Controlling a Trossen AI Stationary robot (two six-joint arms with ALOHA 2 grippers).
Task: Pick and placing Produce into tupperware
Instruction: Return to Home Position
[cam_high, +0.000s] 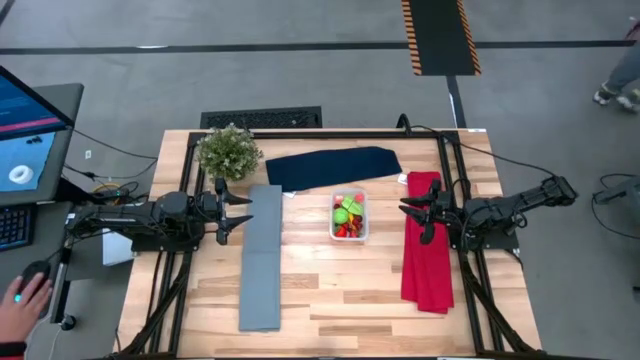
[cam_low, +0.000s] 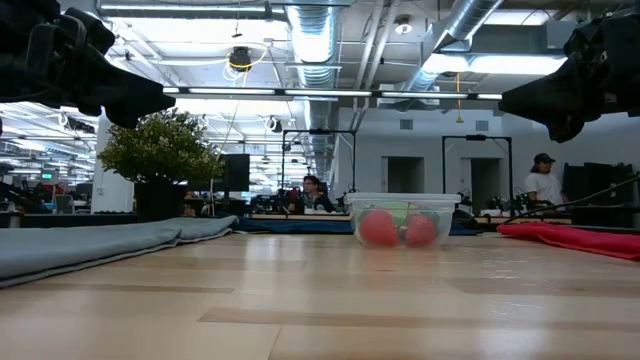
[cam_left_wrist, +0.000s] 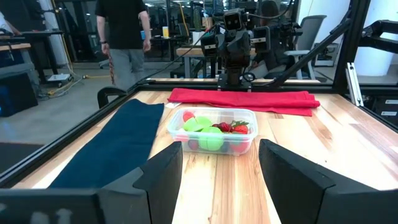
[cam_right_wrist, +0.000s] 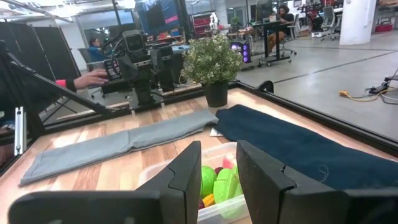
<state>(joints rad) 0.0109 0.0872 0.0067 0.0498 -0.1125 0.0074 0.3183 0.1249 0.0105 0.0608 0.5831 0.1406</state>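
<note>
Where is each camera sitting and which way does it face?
High: above the table, looking straight down; both arms show, left hand and right hand flanking the tupperware.
Low: table-top height, looking level at the tupperware; arms in upper corners.
Left wrist: on the left arm, facing the tupperware and right arm past its own fingers.
Right wrist: faces tupperware, potted plant and left arm past its own fingers.
All four share the tupperware.

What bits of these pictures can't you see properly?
Right wrist view: the dark fingers of the right gripper cover part of the clear plastic rectangular tub.
Low view: the small red and green toy fruits inside are blurred by the tub wall.
High view: they are too small to count.
</note>
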